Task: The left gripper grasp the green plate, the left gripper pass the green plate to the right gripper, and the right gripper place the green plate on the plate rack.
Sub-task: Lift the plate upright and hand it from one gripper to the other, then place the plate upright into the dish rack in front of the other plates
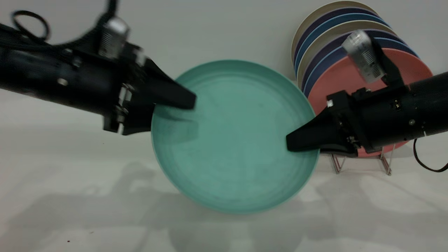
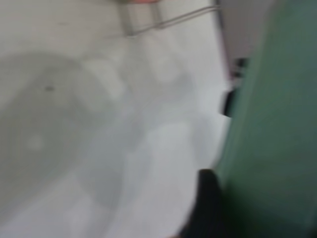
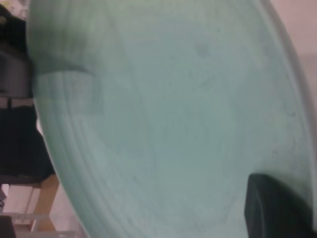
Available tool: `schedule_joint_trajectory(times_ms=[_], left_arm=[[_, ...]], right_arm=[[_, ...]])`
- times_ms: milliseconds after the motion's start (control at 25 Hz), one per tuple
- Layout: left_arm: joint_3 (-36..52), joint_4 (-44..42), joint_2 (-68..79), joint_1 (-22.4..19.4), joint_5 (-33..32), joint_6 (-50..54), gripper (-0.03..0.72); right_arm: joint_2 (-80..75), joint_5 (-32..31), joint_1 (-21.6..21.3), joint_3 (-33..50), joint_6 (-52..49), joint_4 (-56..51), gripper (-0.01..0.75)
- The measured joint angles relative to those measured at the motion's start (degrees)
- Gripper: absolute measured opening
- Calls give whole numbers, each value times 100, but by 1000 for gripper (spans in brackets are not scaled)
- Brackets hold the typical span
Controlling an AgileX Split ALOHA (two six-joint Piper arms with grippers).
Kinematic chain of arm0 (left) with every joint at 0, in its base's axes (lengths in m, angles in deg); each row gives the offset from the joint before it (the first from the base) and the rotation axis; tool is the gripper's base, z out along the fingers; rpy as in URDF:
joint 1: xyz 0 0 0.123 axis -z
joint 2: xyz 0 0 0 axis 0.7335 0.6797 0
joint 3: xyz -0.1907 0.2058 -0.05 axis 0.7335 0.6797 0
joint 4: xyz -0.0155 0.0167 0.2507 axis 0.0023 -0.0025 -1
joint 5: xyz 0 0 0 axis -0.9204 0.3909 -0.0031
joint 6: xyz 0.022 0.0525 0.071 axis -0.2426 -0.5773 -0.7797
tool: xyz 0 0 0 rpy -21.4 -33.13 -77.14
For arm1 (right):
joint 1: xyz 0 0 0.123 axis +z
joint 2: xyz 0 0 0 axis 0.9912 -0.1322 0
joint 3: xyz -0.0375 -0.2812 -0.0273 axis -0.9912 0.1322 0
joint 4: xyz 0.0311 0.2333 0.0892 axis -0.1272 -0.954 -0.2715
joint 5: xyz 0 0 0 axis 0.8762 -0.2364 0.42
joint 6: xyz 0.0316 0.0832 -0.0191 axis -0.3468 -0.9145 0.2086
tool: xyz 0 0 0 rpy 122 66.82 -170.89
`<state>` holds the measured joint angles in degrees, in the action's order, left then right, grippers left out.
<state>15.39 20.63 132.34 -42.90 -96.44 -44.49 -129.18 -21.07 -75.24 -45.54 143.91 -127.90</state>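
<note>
The green plate [image 1: 234, 140] stands upright in the air between the two arms, its face toward the exterior camera. My right gripper [image 1: 292, 141] is shut on its right rim; one black finger [image 3: 277, 208] lies on the plate's face [image 3: 173, 109]. My left gripper [image 1: 189, 101] straddles the left rim with its jaws parted. Its front finger [image 2: 208, 203] stands just off the plate [image 2: 277, 124] and casts a shadow on it. The plate rack [image 1: 385, 164] stands at the back right behind the right arm, and its wire also shows in the left wrist view [image 2: 168, 17].
The rack holds a salmon-pink plate [image 1: 336, 80] in front and several blue, purple and beige plates [image 1: 325, 35] behind it. The right arm crosses in front of the pink plate. White table [image 1: 87, 196] lies below and to the left.
</note>
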Motion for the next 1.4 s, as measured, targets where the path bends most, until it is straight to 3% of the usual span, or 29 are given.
schedule_joint_trajectory(times_ms=[80,160,360,520,760,1000,1400], left_arm=[[0,-276,-6,-307,-379,-13,703],[0,-611,-15,-660,-622,-19,714],[-254,-1647,-24,-1447,-758,415,656],[-857,-3088,-46,-1819,-614,1517,591],[-1568,-4999,-52,-1844,10,3440,566],[-1660,-5239,-52,-1844,322,3801,566],[-1660,-5234,-52,-1844,391,3816,566]], right_arm=[[0,-93,-156,0,86,14,46],[0,-283,-359,0,131,18,46],[79,-329,-970,0,199,182,46],[680,237,-1246,0,521,766,46],[2159,1643,-1212,0,1202,2033,46],[3314,2713,-1172,-31,1432,3325,44],[3362,2874,-1172,-872,1458,4605,44]])
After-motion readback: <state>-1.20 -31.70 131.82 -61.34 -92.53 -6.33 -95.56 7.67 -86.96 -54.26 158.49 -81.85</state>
